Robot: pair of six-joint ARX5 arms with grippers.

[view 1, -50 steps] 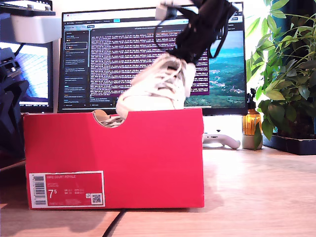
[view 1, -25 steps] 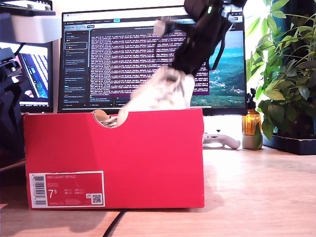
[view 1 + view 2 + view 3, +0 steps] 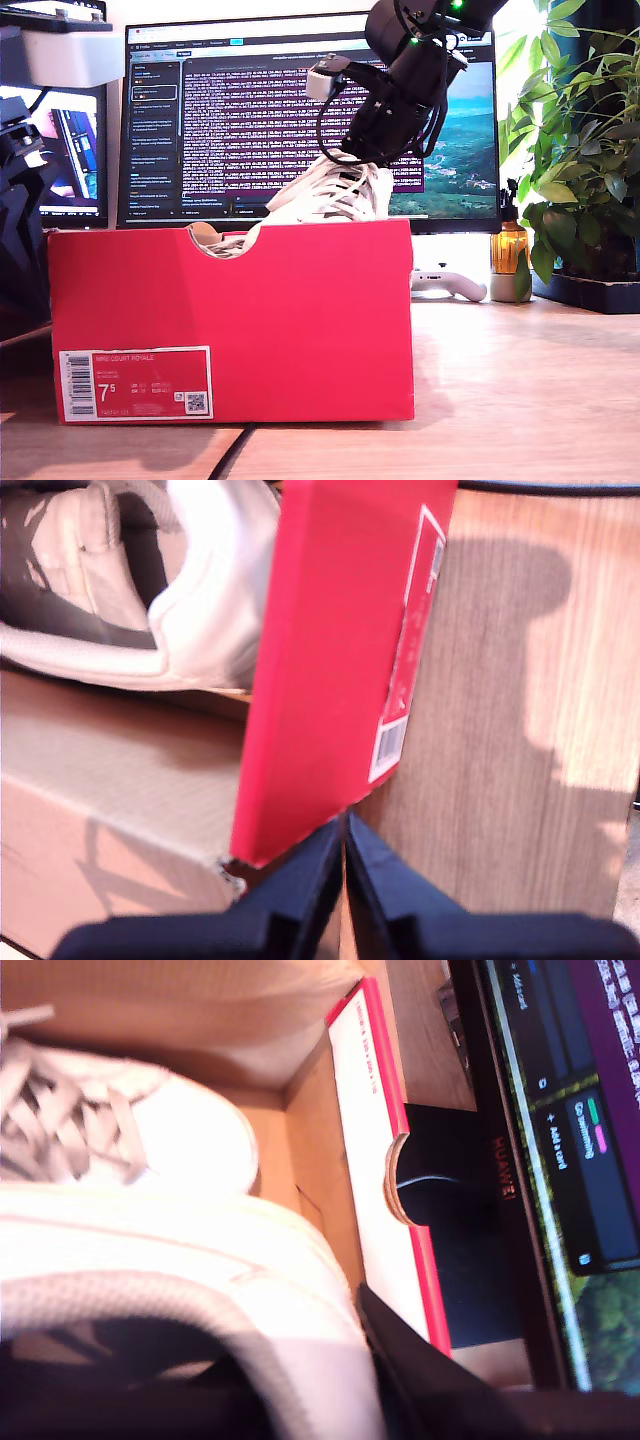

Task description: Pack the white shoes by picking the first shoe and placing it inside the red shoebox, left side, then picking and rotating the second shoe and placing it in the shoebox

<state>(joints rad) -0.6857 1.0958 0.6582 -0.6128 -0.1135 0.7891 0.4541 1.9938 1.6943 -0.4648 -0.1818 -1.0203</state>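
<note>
My second hand (image 3: 345, 165) is gripping the second white sneaker (image 3: 330, 195), lowering it into the red shoebox (image 3: 300, 320) beside the first sneaker (image 3: 150, 580); my first hand (image 3: 345, 845) is pinched closed, empty.

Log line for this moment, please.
phase: lowering second shoe | my second gripper: shut on white shoe | red shoebox: first shoe inside | my first gripper: shut, idle

First end effector (image 3: 343, 845) jaws together.

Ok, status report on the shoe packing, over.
Second pincer shut on second shoe, lowering into red shoebox. First pincer shut, empty. First shoe inside. Nothing blocking.
</note>
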